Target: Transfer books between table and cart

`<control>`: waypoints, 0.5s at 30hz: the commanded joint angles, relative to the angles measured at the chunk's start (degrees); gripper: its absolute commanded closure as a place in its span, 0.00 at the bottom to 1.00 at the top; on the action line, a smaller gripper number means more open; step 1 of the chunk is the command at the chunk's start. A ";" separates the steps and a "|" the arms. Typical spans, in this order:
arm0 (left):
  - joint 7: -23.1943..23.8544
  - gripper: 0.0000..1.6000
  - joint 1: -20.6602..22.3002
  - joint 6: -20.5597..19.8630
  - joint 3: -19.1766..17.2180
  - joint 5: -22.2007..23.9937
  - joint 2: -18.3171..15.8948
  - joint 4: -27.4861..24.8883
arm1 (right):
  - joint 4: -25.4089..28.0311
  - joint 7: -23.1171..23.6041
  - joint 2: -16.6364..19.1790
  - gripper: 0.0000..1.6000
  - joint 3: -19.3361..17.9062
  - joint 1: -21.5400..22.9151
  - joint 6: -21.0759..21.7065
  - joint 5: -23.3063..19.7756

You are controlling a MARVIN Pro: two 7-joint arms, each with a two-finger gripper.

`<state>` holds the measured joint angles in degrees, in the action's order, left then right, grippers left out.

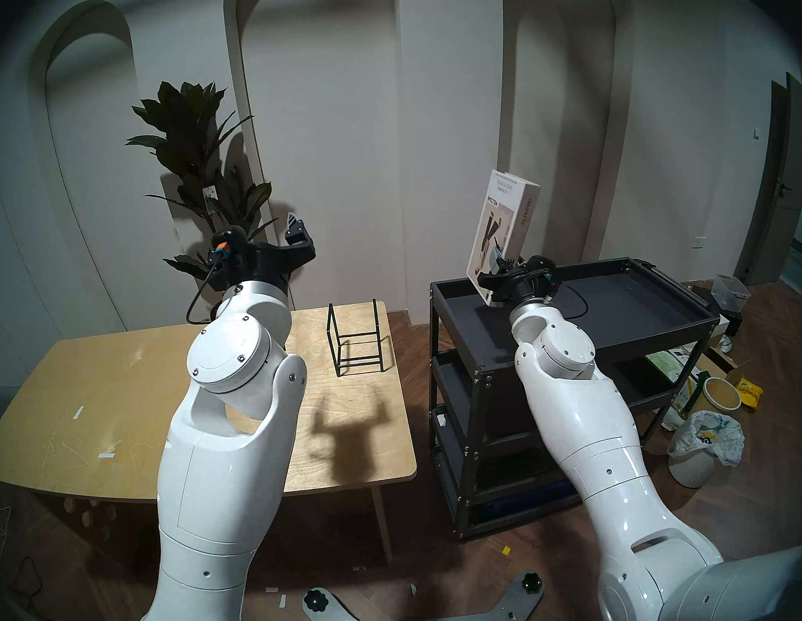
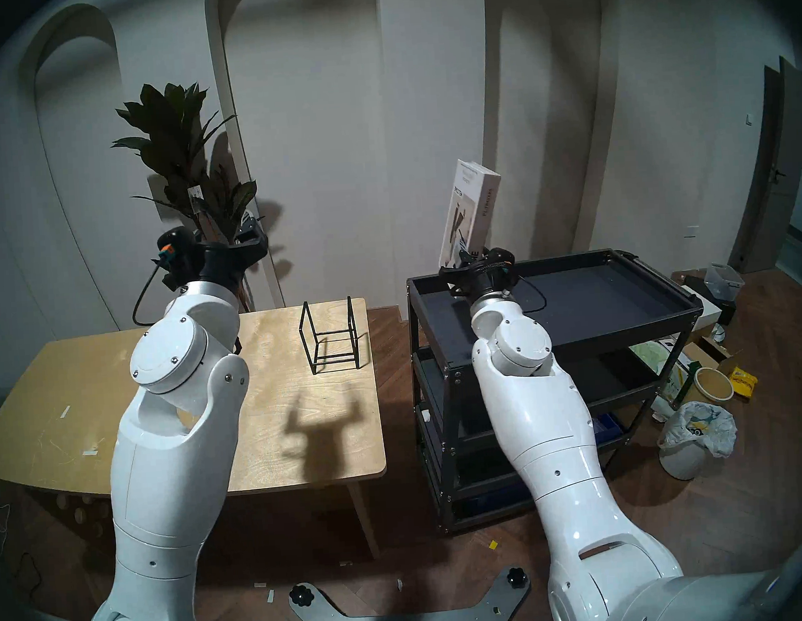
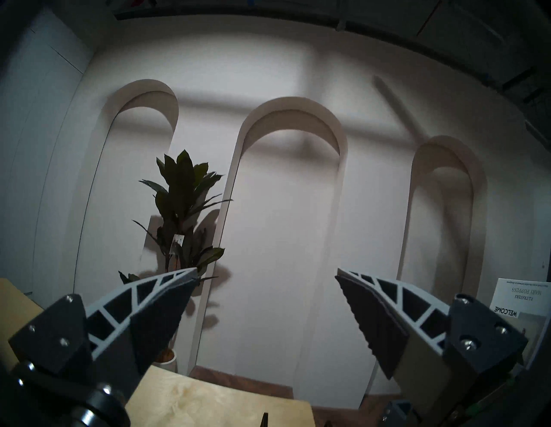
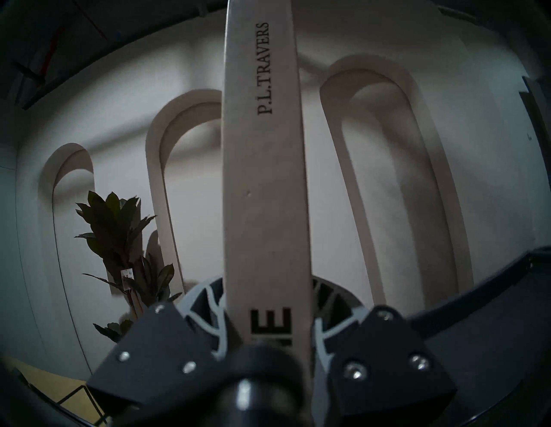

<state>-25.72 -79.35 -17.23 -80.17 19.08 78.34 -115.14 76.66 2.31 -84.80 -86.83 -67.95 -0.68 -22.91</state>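
My right gripper (image 1: 498,276) is shut on the lower end of a thick white book (image 1: 506,224) and holds it upright, tilted a little, above the left end of the black cart's top tray (image 1: 624,308). The right wrist view shows the book's spine (image 4: 265,179) clamped between both fingers (image 4: 219,310). The book's "WELCOME" cover also shows at the right edge of the left wrist view (image 3: 518,304). My left gripper (image 1: 298,236) is open and empty, raised above the back edge of the plywood table (image 1: 90,392); its two fingers (image 3: 161,310) stand wide apart.
A black wire rack (image 1: 356,338) stands on the table's right back part. A potted plant (image 1: 203,174) stands behind the table. Bags, a bucket and boxes (image 1: 706,429) litter the floor to the right of the cart.
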 commanded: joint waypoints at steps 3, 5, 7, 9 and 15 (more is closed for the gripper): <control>1.56 0.00 4.21 -1.83 0.08 -0.45 -1.49 3.44 | -4.05 4.20 1.90 1.00 -0.50 5.33 4.33 -2.62; 2.29 0.00 4.82 -2.76 -0.80 0.86 -1.48 4.36 | -4.17 3.70 2.21 1.00 0.05 5.74 5.28 -1.70; 2.60 0.00 5.55 -4.16 -1.37 1.43 -1.52 5.31 | -4.77 3.61 2.54 1.00 0.46 6.50 6.65 -1.21; 2.97 0.00 6.06 -4.78 -1.53 1.24 -2.06 6.24 | -5.10 4.01 3.13 1.00 0.85 7.07 7.87 -1.05; 3.47 0.00 6.49 -7.03 -1.93 2.72 -1.85 7.14 | -5.17 4.10 3.94 1.00 1.01 8.63 13.32 -1.77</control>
<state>-23.09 -75.95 -22.69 -81.40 20.83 76.72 -107.77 70.47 5.94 -82.08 -85.97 -63.73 8.62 -24.52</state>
